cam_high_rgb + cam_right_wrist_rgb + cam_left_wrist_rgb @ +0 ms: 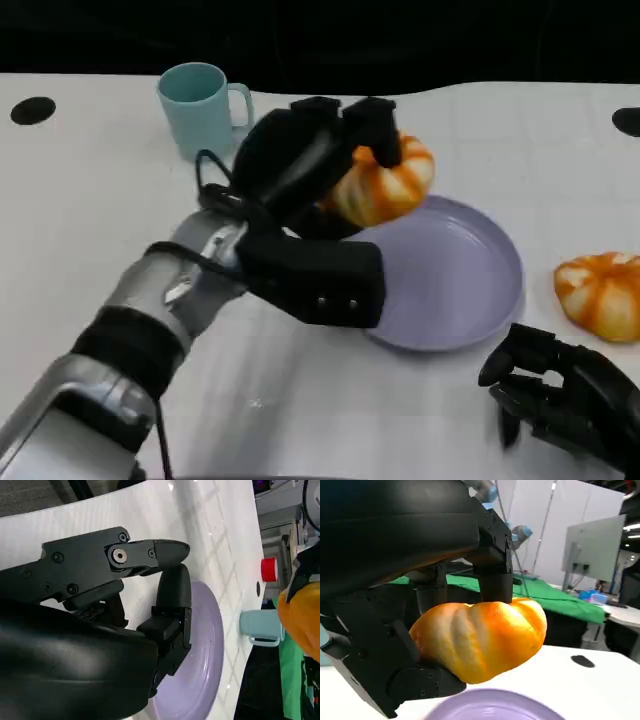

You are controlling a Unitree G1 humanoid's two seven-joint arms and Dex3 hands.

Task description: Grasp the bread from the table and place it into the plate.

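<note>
Bread (385,185) gripped in left hand (310,160) above the purple plate's (470,290) far rim, right hand (560,395) idle, fingers curled, empty; early release could roll it off onto the bench (80,200).

Looks like a robotics lab or test hall, not anyone's kitchen. Behind the white table (90,210) in the left wrist view there's a big open room with white partition walls (532,515), a long bench draped in green cloth (555,597), and a large monitor on a stand (592,547). Another robot arm (517,532) stands further back.
</note>
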